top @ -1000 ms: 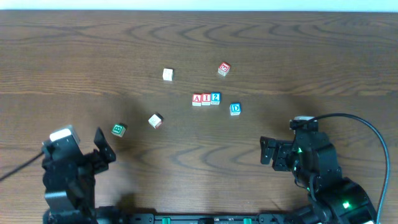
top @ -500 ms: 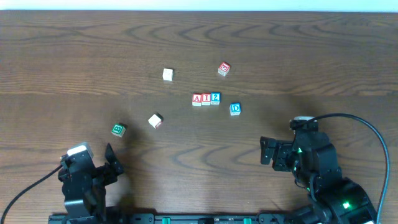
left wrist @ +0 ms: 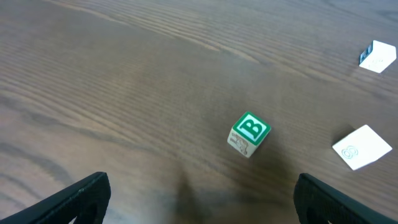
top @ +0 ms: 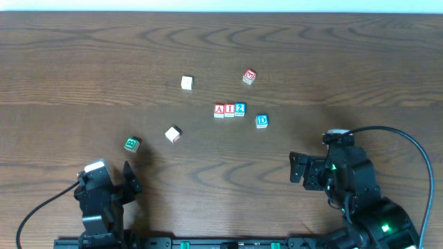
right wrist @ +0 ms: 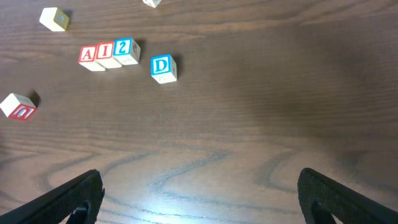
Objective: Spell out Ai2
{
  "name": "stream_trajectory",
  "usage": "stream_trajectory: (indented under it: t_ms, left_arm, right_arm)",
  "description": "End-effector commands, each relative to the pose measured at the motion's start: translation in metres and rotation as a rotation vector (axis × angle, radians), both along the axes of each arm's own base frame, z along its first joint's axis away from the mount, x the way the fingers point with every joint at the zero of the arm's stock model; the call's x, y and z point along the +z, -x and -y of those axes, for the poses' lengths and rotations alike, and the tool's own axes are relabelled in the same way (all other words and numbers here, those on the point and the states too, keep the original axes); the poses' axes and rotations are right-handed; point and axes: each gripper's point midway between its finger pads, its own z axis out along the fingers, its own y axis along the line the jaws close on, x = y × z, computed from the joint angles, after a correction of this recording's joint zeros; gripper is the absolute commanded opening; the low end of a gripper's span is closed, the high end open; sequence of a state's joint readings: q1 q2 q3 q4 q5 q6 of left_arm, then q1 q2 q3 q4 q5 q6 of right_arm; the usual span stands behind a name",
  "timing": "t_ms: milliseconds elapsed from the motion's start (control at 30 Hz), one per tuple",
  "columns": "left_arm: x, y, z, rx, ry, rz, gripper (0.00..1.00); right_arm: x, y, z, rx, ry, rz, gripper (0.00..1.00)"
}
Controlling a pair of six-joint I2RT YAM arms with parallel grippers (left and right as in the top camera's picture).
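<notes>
The A block [top: 219, 110], I block [top: 229, 110] and 2 block [top: 239, 108] are sitting touching in a row on the surface [top: 360, 55], while left tool [left wrist: 200, 196] and right tool [right wrist: 199, 194] are hovering near its front edge, fingers apart.

The left hand [top: 118, 183] is shifting rightward over the counter, with the green B block [top: 131, 144] ahead of its open fingers.
</notes>
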State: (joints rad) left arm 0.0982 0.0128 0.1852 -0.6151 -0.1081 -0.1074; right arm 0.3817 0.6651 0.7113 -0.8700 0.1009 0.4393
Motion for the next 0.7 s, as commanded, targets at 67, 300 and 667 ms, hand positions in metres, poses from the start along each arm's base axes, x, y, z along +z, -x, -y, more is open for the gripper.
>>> stream_trajectory:
  t_ms: [67, 300, 667]
  left_arm:
    - [-0.0052, -0.0022, -0.0054, 0.026, -0.012, 0.009, 0.95]
    - [-0.0058, -0.0015, -0.0065, 0.032, -0.015, 0.006, 0.95]
    - [-0.0062, -0.0014, -0.0064, 0.032, -0.015, 0.004, 0.95]
  right_arm:
    - [0.0016, -0.0007, 0.0017, -0.009, -0.003, 0.006, 0.99]
    - [0.0016, -0.0007, 0.0017, -0.009, -0.004, 0.006, 0.99]
    - [0.0016, -0.0007, 0.0017, -0.009, -0.003, 0.006, 0.99]
